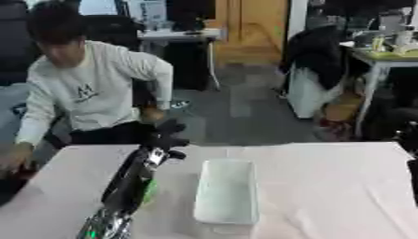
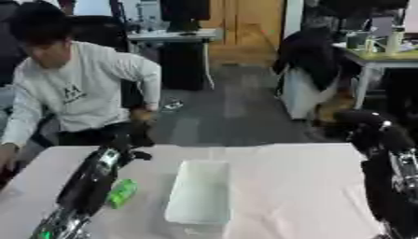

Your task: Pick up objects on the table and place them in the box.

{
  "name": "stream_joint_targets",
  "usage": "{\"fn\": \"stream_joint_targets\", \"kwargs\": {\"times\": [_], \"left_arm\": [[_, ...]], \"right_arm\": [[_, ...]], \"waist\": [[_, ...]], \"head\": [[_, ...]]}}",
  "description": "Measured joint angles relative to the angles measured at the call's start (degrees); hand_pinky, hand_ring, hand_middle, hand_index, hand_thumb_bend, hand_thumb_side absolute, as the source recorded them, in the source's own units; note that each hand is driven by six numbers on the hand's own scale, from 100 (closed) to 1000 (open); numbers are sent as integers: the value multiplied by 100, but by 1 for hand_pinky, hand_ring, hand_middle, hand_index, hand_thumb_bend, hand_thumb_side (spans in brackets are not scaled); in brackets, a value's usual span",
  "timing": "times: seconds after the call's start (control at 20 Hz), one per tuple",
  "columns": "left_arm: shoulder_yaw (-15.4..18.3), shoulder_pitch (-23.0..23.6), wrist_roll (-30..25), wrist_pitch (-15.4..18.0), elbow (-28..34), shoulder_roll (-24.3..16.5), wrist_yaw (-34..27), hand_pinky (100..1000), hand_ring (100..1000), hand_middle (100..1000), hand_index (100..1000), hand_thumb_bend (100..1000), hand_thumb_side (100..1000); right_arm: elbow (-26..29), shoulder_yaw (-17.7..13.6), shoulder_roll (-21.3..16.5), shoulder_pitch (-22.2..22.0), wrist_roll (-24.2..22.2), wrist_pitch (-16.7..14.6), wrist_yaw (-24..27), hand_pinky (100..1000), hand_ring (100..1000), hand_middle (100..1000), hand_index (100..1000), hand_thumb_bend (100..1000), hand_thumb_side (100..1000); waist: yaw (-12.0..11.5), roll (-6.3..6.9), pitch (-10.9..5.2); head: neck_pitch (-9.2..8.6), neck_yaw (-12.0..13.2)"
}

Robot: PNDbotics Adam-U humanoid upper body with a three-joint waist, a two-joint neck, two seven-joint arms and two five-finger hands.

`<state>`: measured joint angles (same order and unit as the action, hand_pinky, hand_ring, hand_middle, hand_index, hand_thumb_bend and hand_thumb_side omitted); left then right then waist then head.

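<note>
Left hand (image 1: 166, 135) raised, green object (image 2: 122, 193), box (image 2: 198, 192)

My left arm's stretched out forward, left hand (image 1: 167, 135) raised with the fingers open. Right hand (image 2: 369, 127) is up at my right side; can't tell its fingers.

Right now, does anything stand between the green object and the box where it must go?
Nothing visible does. The green object lies on the table just left of the box, with only bare cloth between them. The left arm passes over the object, and the left hand is raised beyond it, near the table's far edge.
</note>
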<state>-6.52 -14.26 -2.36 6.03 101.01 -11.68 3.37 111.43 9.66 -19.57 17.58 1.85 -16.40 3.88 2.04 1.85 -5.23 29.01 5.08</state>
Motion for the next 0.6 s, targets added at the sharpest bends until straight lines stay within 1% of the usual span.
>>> {"fn": "stream_joint_targets", "kwargs": {"times": [0.6], "left_arm": [[0, 0, -1, -14, 0, 0, 23, 703, 752, 899, 998, 557, 985]], "right_arm": [[0, 0, 0, 0, -8, -7, 0, 622, 648, 674, 749, 100, 982]], "waist": [[3, 0, 0]], "head": [[1, 5]]}}
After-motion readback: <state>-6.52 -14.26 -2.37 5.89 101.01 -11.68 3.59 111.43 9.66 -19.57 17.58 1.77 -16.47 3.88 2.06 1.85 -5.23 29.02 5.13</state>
